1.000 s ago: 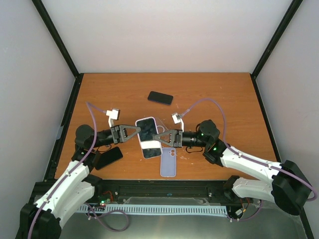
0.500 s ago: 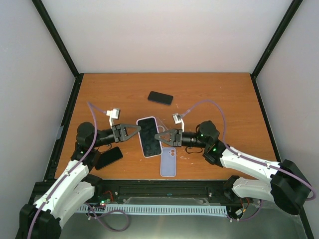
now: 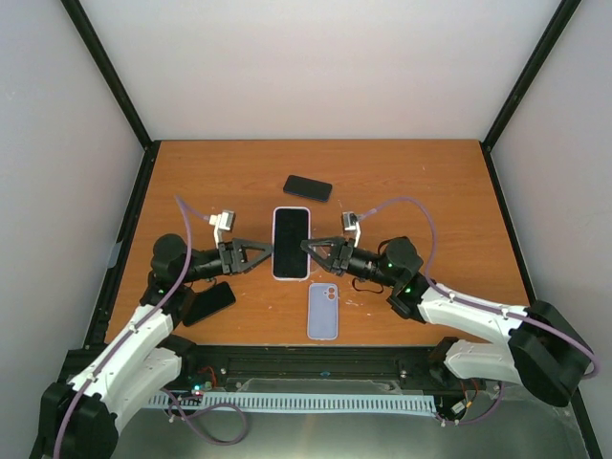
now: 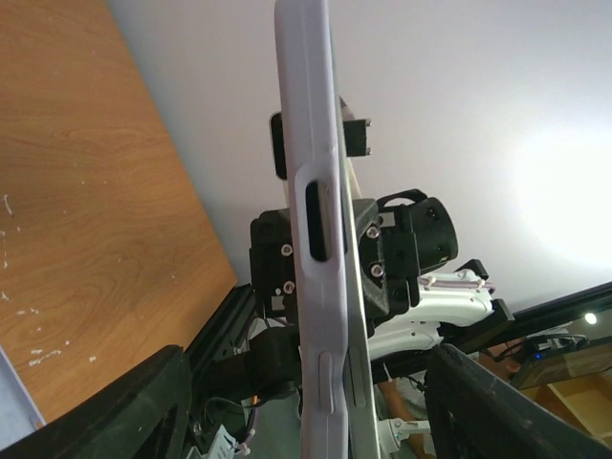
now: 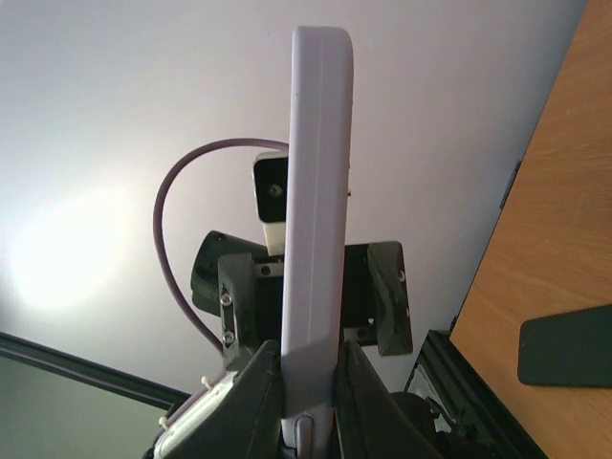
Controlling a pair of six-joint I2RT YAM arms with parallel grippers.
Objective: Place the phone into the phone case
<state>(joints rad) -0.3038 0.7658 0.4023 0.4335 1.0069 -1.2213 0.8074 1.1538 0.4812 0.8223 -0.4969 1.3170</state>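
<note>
A black phone (image 3: 307,187) lies far back on the wooden table (image 3: 430,182), a second black phone (image 3: 208,303) at left.

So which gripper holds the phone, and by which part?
The right gripper pinches the cased phone by its right long edge. The left gripper stands open around the opposite edge, not gripping.

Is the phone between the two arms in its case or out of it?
In, it seems: the phone shows a dark screen framed all round by the pale rim of the case.
</note>
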